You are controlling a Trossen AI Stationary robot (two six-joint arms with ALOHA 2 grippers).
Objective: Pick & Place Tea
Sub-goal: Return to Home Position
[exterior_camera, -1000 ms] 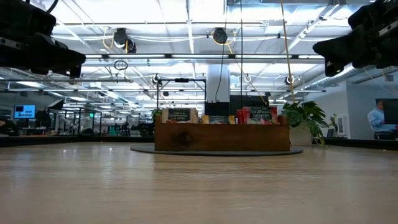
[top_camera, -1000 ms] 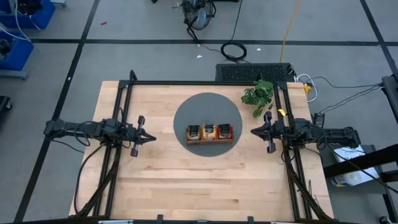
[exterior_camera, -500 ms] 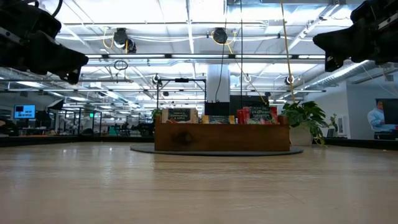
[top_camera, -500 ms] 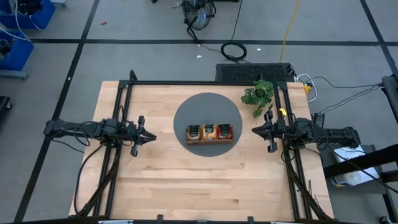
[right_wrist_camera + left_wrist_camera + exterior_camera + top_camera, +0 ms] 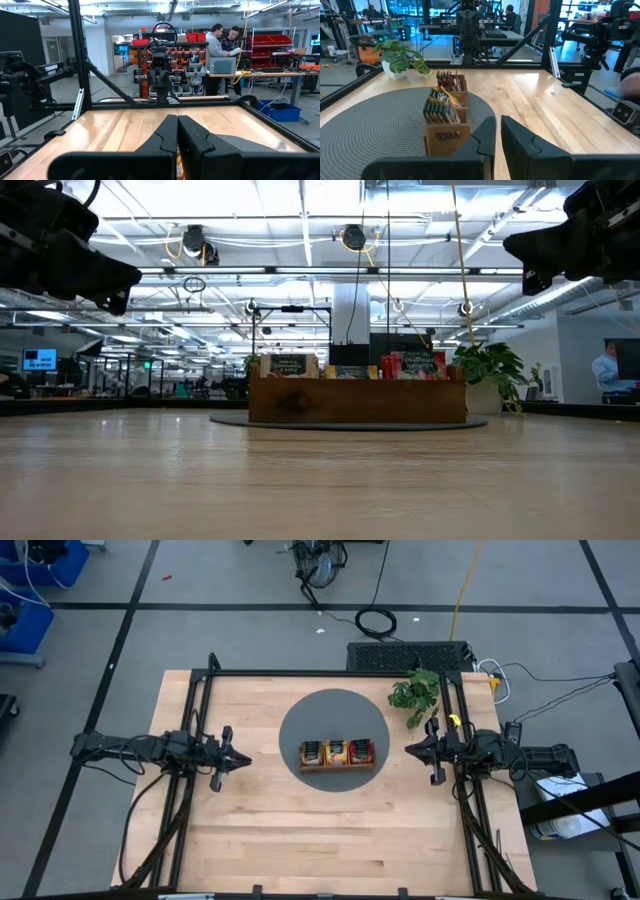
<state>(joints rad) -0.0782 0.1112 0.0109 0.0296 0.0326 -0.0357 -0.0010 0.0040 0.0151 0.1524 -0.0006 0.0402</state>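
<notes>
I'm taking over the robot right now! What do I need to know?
Left gripper: shut, empty, hanging above the left side of the table.
Right gripper: shut, empty, above the right side, near the plant.
Tea: all in the wooden tray on the grey mat, tan nearest the left arm, orange-yellow middle, red nearest the right arm.
Done: no sachets lie loose on the table.
Left: probably only parking the arms.

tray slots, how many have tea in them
3, every slot of the tray. In the high view, tan tea fills the left slot, orange-yellow the middle and red the right. The sachets within each slot overlap, so some may be hidden.
</notes>
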